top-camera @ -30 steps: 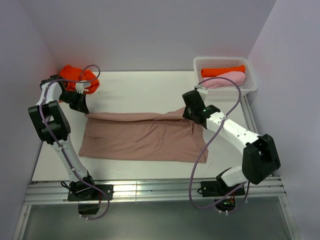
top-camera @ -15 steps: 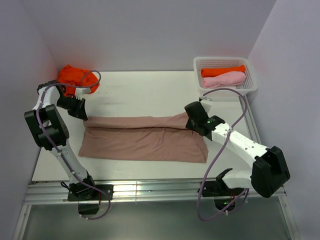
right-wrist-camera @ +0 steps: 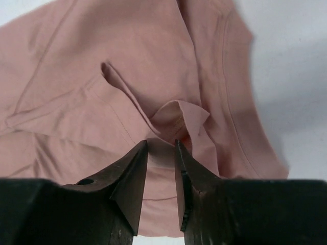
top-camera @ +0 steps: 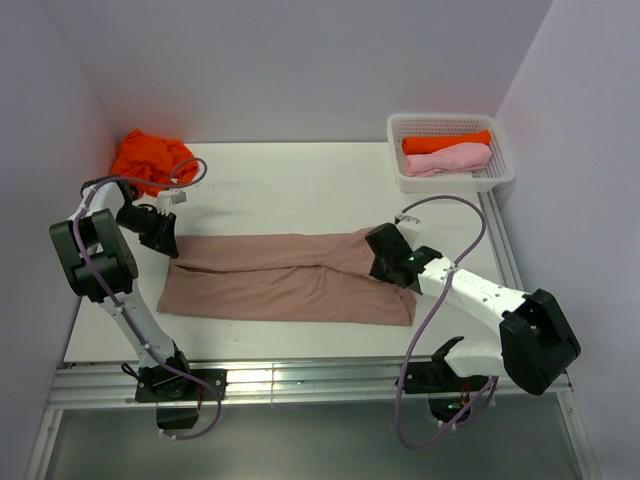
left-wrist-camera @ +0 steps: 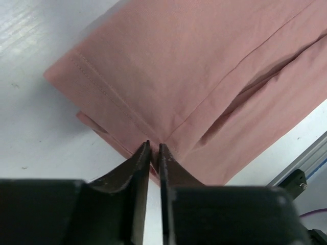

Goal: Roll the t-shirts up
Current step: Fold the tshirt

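T-shirt (top-camera: 285, 282) partly folded over

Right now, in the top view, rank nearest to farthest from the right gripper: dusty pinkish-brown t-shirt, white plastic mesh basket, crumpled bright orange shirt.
1. Pinkish-brown t-shirt, under the right gripper.
2. White mesh basket, far right.
3. Orange shirt, far left.

Free tabletop (top-camera: 290, 190) behind pinkish-brown t-shirt (top-camera: 280, 285)

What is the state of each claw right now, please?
Left claw: nearly shut at the edge of the pinkish-brown t-shirt; whether it grips cannot be told.
Right claw: slightly open over the same shirt, holding nothing.
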`<state>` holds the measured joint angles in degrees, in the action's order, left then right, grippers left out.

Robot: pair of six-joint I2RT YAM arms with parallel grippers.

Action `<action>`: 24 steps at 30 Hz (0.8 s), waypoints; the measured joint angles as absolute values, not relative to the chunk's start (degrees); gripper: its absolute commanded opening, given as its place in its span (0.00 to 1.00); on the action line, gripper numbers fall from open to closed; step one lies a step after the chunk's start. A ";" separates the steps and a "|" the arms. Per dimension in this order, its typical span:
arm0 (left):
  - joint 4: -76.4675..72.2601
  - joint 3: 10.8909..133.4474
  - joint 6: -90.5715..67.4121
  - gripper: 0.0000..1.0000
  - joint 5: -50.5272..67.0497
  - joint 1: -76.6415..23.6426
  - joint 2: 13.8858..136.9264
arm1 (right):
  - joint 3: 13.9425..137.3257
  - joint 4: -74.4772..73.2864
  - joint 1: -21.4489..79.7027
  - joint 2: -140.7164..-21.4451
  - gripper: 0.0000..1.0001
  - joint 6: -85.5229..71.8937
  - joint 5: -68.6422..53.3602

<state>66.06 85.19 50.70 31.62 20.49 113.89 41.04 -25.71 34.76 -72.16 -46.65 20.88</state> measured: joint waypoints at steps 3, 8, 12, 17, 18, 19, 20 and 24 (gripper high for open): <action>66.06 85.19 51.55 0.30 31.57 20.67 113.34 | 40.14 -25.80 35.07 -71.92 0.40 -47.13 20.43; 65.56 83.66 52.49 0.43 30.96 20.97 111.68 | 40.18 -26.13 35.40 -69.63 0.42 -47.29 20.38; 65.60 82.54 53.23 0.49 30.24 21.45 110.45 | 43.09 -27.14 35.40 -70.35 0.45 -46.72 20.84; 65.89 82.87 53.63 0.50 30.20 23.53 109.73 | 50.94 -26.30 34.92 -77.45 0.48 -44.62 21.17; 66.13 83.33 53.71 0.50 30.17 24.14 109.71 | 52.29 -26.06 34.63 -79.31 0.49 -44.05 21.08; 66.26 83.83 53.69 0.50 30.17 24.62 109.71 | 53.60 -25.78 34.15 -81.25 0.49 -43.53 20.91; 66.43 84.49 53.69 0.50 30.20 25.04 109.71 | 54.48 -25.52 33.71 -82.89 0.50 -43.07 20.69; 66.57 86.54 53.65 0.50 30.22 26.04 109.67 | 57.08 -24.47 31.44 -89.73 0.49 -41.15 19.27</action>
<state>66.57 86.54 53.65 30.22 26.04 109.67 57.08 -24.47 31.44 -89.73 -41.15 19.27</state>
